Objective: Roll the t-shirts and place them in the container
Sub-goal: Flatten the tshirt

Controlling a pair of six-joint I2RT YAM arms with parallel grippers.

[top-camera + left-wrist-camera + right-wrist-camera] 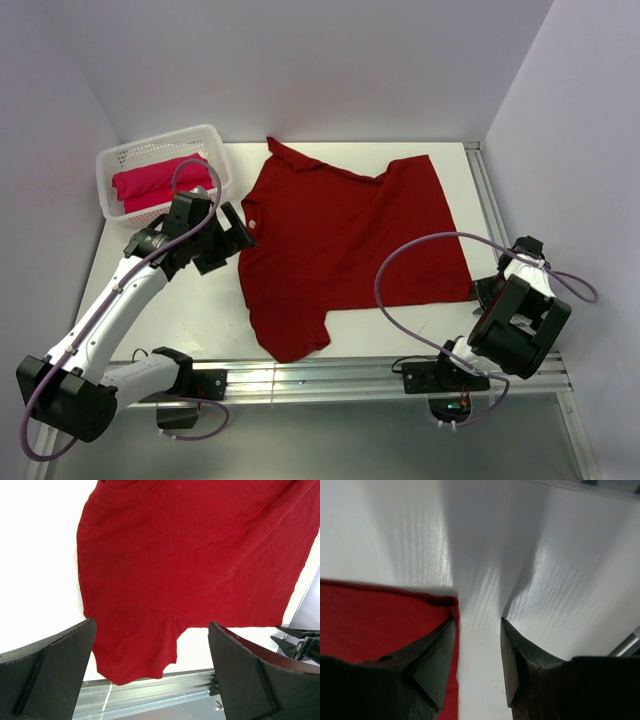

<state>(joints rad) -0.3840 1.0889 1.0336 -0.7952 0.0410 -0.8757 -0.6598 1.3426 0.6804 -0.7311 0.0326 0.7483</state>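
Observation:
A dark crimson t-shirt (350,235) lies spread flat on the white table (190,310), with one sleeve reaching the front rail. It also shows in the left wrist view (190,565). A pinkish-red t-shirt (160,182) lies bunched in the white basket (118,158) at the back left. My left gripper (238,240) hovers open and empty at the crimson shirt's left edge; its jaws (152,625) stand wide apart. My right gripper (488,290) is open and low at the shirt's right corner (385,625). One of its fingers (437,655) is over the hem, with bare table between its jaws (477,622).
An aluminium rail (350,372) runs along the table's front edge, and another rail (485,190) runs along the right side. White walls close in the back and both sides. Purple cables loop above both arms.

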